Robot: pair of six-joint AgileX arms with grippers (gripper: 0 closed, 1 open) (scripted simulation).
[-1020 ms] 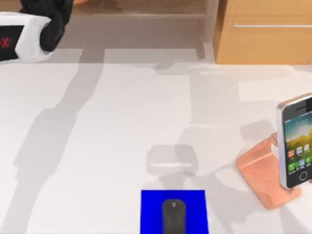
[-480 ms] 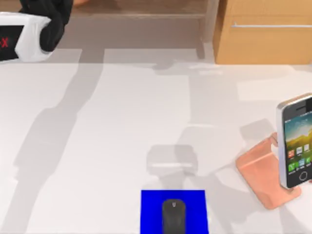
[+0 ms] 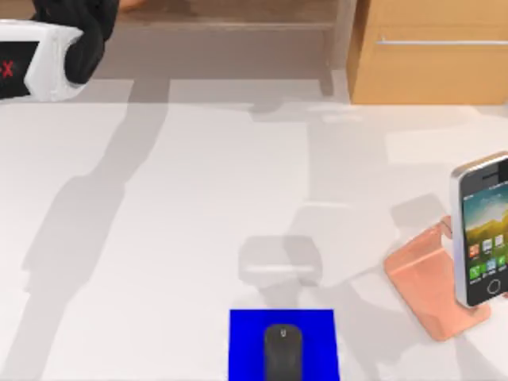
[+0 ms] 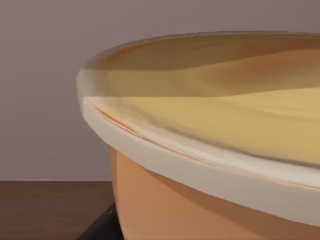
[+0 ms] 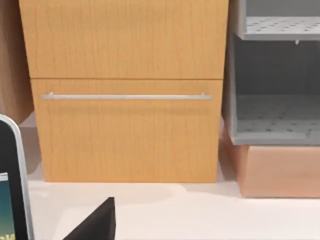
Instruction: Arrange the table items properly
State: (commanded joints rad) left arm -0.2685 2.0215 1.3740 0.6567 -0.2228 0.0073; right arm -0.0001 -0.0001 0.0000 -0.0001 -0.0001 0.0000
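The orange cup (image 4: 210, 165), with a pale rim and a yellowish top, looms close in the left wrist view, off the table with wall behind it. My left gripper (image 3: 79, 32) is at the far left back corner, shut on the cup; one black finger (image 4: 102, 227) shows beside the cup's wall. The dark-grey mouse (image 3: 282, 353) lies on the blue mat (image 3: 246, 341) at the front centre. The smartphone (image 3: 482, 230) leans on the rose-gold stand (image 3: 425, 290) at the right edge. My right gripper (image 5: 95, 225) is near the phone's silver edge (image 5: 15, 185), facing the cabinet.
A wooden cabinet with a drawer handle (image 3: 432, 55) stands at the back right, with grey shelves (image 5: 275, 100) beside it. An open wooden shelf (image 3: 238, 24) runs along the back. White tabletop (image 3: 175, 222) spreads across the left and middle.
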